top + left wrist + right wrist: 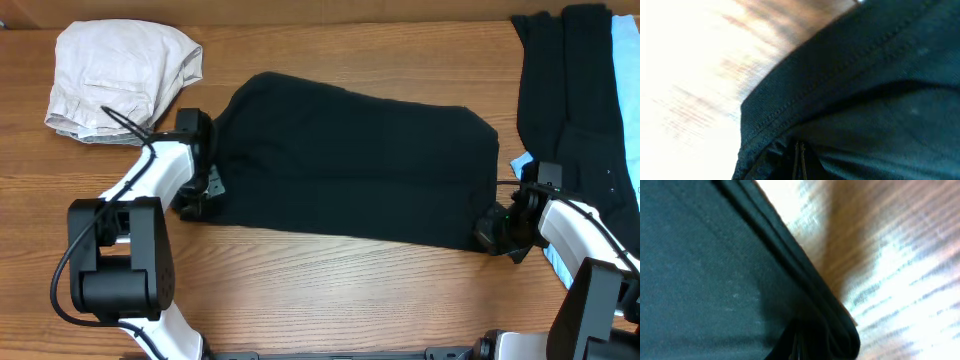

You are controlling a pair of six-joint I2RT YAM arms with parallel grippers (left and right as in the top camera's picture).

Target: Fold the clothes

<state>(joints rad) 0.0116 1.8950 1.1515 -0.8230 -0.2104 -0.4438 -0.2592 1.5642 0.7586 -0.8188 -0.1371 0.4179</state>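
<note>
the surface is a brown wooden table (330, 290) with clear grain that fills the overhead view; nothing of the room beyond it shows. in the wrist views the wood glares almost white in patches. a wide black fabric garment (350, 160) lies flat across the middle of the table, folded into a long band with layered edges, its left end slightly farther from the robot than its right. at the far left corner sits a crumpled pale beige fabric garment (120, 75), apart from the black one. a thin black cable (130, 125) from the left arm crosses over the beige garment's near corner. along the right edge lies a heap of black fabric garments (560, 90) with a light-blue fabric garment (622, 80) beside and partly under it, close to the right arm. the left gripper (205, 188) is at the wide black garment's left end, its jaws closed and pinching the stitched hem, which puckers around them in the left wrist view. the right gripper (492, 232) is at the near right corner, its jaws closed on the stacked folded edge.
</note>
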